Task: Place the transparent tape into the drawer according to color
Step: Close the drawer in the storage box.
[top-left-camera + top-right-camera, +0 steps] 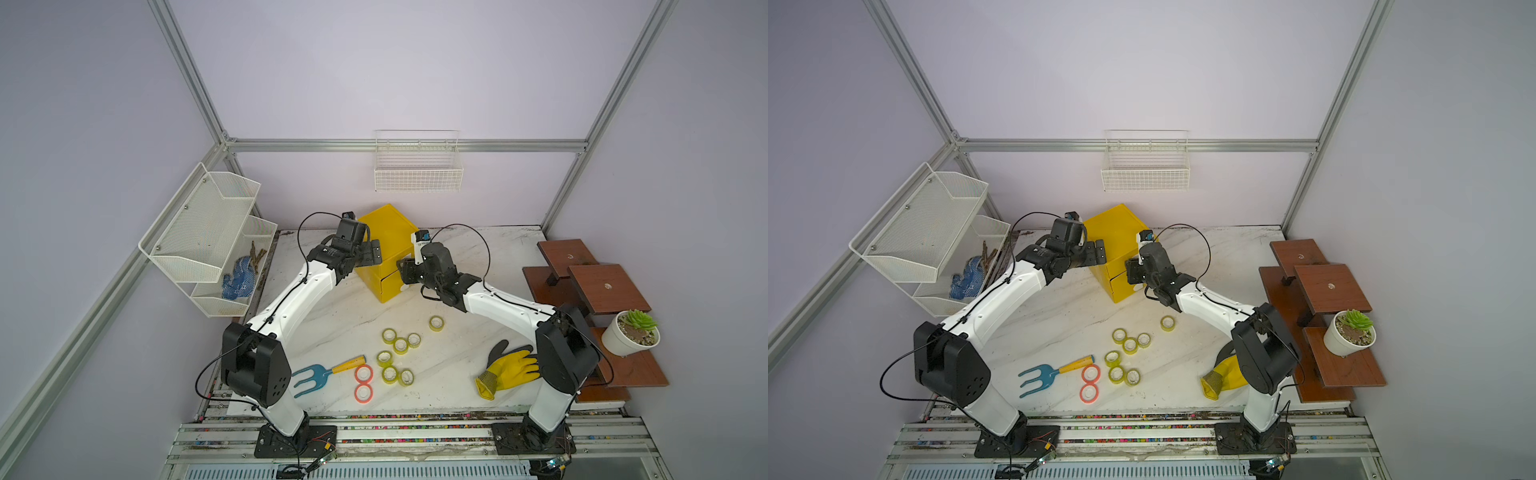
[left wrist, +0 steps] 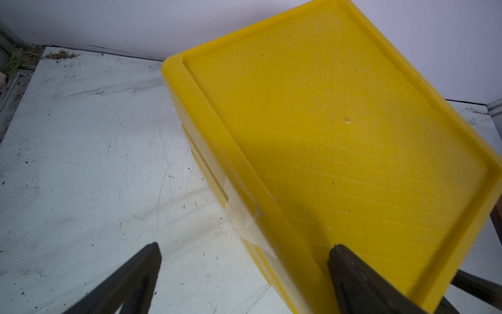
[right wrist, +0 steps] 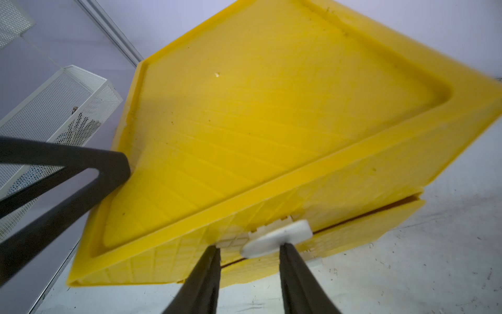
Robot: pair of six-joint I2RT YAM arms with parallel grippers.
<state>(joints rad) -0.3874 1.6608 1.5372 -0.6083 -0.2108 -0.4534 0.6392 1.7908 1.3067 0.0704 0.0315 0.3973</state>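
The left gripper (image 2: 245, 251) is being held wide open astride a top edge of the yellow drawer box (image 1: 390, 232). The right gripper (image 3: 250, 246) is partly open and opening about the white drawer handle (image 3: 282, 231). The yellow-green tape rolls (image 1: 400, 345) and pink tape rings (image 1: 363, 374) are lying on the table (image 1: 332, 316), nearer the arm bases and well apart from both grippers.

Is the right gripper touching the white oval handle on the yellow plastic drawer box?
Touching. The right wrist view shows the white oval handle flanked by the right gripper, one finger against its edge.
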